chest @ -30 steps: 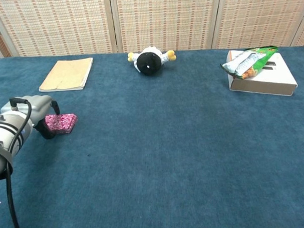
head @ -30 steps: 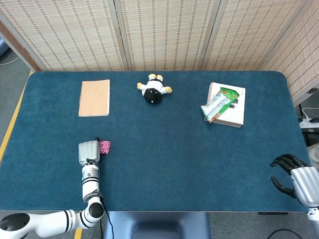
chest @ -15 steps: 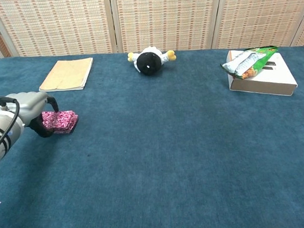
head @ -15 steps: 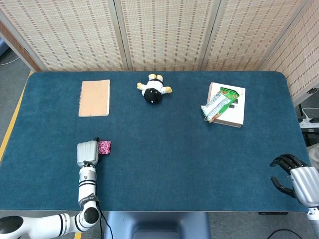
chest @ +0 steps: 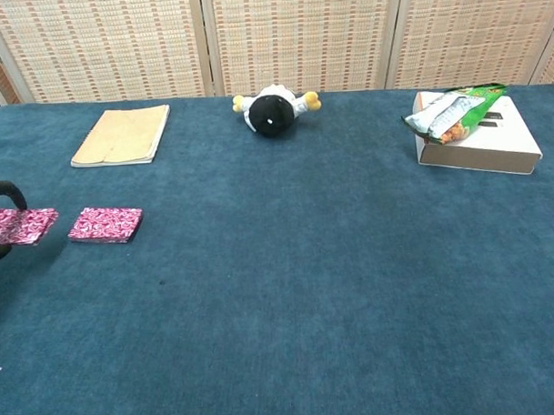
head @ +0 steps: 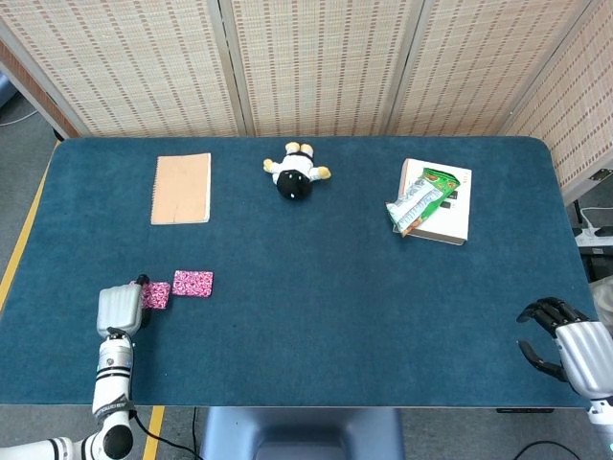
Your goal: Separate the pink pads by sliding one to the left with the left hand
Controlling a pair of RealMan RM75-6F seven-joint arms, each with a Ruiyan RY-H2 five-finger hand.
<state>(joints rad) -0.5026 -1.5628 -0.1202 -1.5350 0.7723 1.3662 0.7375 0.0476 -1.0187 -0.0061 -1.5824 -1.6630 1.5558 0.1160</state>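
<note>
- The left hand (head: pixel 120 309), in the lower left of the head view, has one pink pad (head: pixel 156 294) against its fingertips. From the chest view dark fingers show at the far left edge, above and below that pad (chest: pixel 20 226). Whether the pad is pinched or merely pressed down flat, I cannot tell.
- The second pink pad (head: pixel 193 283) sits just right of the first, with a strip of blue table (head: pixel 316 326) showing between them. Apart, not touching, so I judge the separating is essentially done.
- The hand comes in from the left side of its pad, which suits a pull toward the left edge and keeps it off the other pad.
- The right hand (head: pixel 565 351) is parked at the lower right corner of the head view, fingers curled in, nothing in them. It is well clear, since this job belongs to the other arm.
- In the upper part of the frame lie a tan notebook (head: pixel 181 188), a plush toy (head: pixel 296 173), and a white box (head: pixel 443 217) with a green snack bag (head: pixel 418 199) resting on top. All are well away from the sliding path.
</note>
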